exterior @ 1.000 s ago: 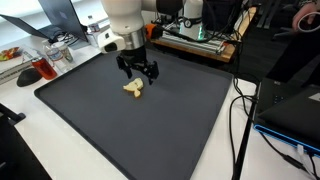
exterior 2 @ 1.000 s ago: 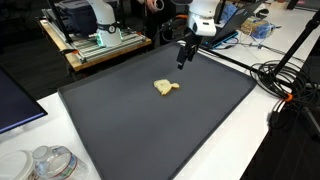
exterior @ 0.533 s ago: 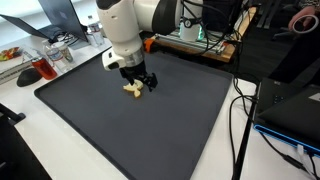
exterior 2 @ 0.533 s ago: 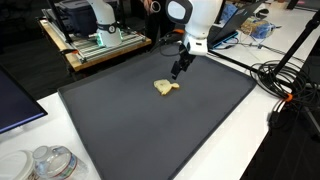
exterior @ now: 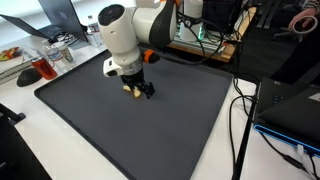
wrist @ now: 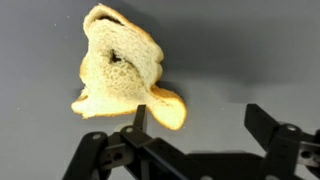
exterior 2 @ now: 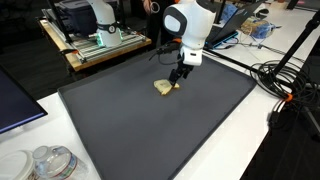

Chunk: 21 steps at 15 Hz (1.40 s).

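Observation:
A torn, yellowish piece of bread (wrist: 120, 70) lies on the dark mat (exterior: 160, 130) and shows in both exterior views (exterior: 129, 88) (exterior 2: 163, 88). My gripper (wrist: 200, 115) hangs low over the mat with its jaws wide open and a small lobe of the bread between them. In the wrist view the left fingertip (wrist: 140, 112) stands at the bread's lower right lobe, while the right fingertip (wrist: 262, 118) is over bare mat. In the exterior views the gripper (exterior: 141, 90) (exterior 2: 177, 81) sits right beside the bread, which the fingers partly hide.
The mat (exterior 2: 150, 130) lies on a white table. A drinking glass (exterior: 45, 68) and clutter stand at the far left, a laptop (exterior: 290, 110) and cables (exterior: 238, 115) at the right. A plastic container (exterior 2: 50, 162) and cables (exterior 2: 275, 80) border the mat.
The arm has come almost straight down towards the bread, bringing the open gripper from higher up to just beside the bread. The bread has not moved.

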Available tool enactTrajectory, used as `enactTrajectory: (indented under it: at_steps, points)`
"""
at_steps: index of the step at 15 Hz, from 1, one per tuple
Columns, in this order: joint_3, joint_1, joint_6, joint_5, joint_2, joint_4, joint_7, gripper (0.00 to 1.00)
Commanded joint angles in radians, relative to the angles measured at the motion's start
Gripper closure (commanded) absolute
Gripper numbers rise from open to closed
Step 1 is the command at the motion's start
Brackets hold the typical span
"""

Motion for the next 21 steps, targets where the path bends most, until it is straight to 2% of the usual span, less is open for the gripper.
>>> enactTrajectory:
  at_steps: [1, 8, 9, 10, 19, 21]
  points:
    - [-0.032, 0.025, 0.007, 0.008, 0.023, 0.013, 0.056, 0.00]
    - [-0.035, 0.020, 0.003, 0.019, 0.041, 0.015, 0.075, 0.00]
    - [-0.030, 0.015, 0.002, 0.024, 0.045, 0.017, 0.067, 0.10]
    - [-0.030, 0.015, 0.004, 0.025, 0.048, 0.018, 0.066, 0.26]
    - [-0.026, 0.005, 0.011, 0.035, 0.043, 0.017, 0.042, 0.89]
    - [-0.031, 0.012, 0.009, 0.024, 0.040, 0.016, 0.043, 0.98]
